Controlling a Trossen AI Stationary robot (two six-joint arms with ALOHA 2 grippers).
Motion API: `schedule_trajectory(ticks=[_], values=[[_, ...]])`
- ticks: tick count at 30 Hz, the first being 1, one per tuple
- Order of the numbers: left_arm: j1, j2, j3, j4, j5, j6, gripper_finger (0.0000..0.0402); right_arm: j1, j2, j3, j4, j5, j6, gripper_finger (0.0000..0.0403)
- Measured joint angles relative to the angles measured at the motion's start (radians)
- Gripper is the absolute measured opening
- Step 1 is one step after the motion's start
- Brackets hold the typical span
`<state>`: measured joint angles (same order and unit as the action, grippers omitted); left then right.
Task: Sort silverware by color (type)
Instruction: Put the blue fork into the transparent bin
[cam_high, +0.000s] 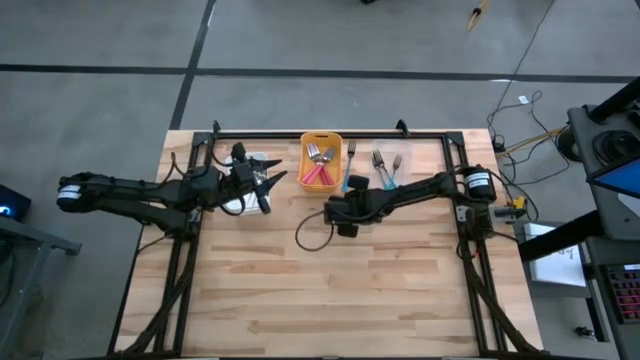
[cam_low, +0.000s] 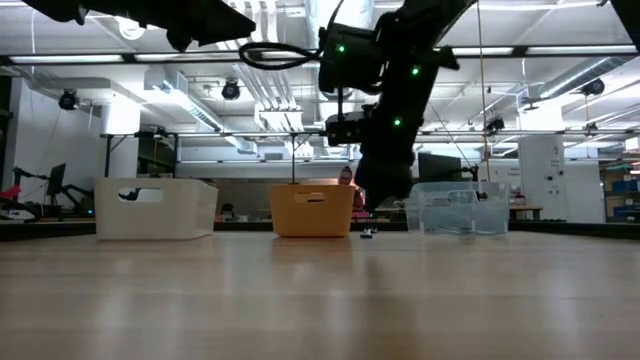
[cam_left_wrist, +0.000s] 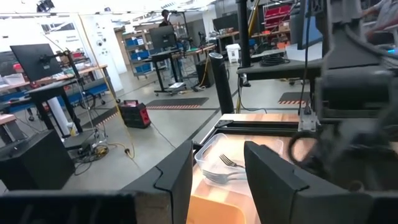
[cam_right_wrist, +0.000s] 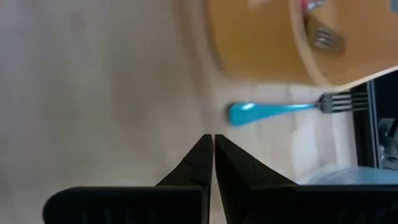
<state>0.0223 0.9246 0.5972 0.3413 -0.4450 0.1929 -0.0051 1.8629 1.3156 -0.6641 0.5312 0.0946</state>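
Surface (cam_high: 340, 290): a pale wooden top bounded by a dark metal frame; the whole near half is seen bare in the high view, and all objects are grouped along the far edge.
Orange bin (cam_high: 321, 162): set at the middle of the far edge; red-handled forks (cam_high: 318, 175) are lying inside it.
White bin (cam_low: 156, 208): placed to the left of the orange bin, largely covered by the left arm in the high view.
Clear bin (cam_low: 459, 210): placed to the right of the orange bin; forks are seen in it from the left wrist view, their handle colour not discernible.
Blue fork (cam_right_wrist: 283, 111): laid flat on the surface just beside the orange bin's right wall, tines toward the far edge; it is gripped by nothing.
Teal forks (cam_high: 384, 170): further pieces are seen lying to the right of the blue fork, apparently within the clear bin.
Right hand (cam_right_wrist: 212, 144): lowered close to the surface just short of the blue fork's handle end, fingers pressed together on nothing; the arm is stretched in from the right frame post.
Left hand (cam_left_wrist: 217, 180): held above the white bin, fingers parted with nothing visible between them; the arm is extended level from the left edge.
Open room: a gap of bare wood is left between the right hand and the orange bin.
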Motion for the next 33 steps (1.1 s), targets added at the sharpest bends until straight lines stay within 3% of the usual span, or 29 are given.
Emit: schedule_trajectory(ticks=[15, 19, 33], values=[[0.000, -0.064, 0.000, -0.079, -0.001, -0.003, 0.0125, -0.150, 0.003, -0.016, 0.135, -0.019, -0.159, 0.0009], [0.000, -0.084, 0.000, -0.105, -0.001, -0.003, 0.0125, -0.159, 0.004, -0.039, 0.186, -0.071, -0.159, 0.0009], [0.000, -0.120, -0.004, -0.134, -0.018, -0.018, 0.0125, -0.159, 0.005, -0.165, 0.369, -0.061, -0.155, 0.0009]])
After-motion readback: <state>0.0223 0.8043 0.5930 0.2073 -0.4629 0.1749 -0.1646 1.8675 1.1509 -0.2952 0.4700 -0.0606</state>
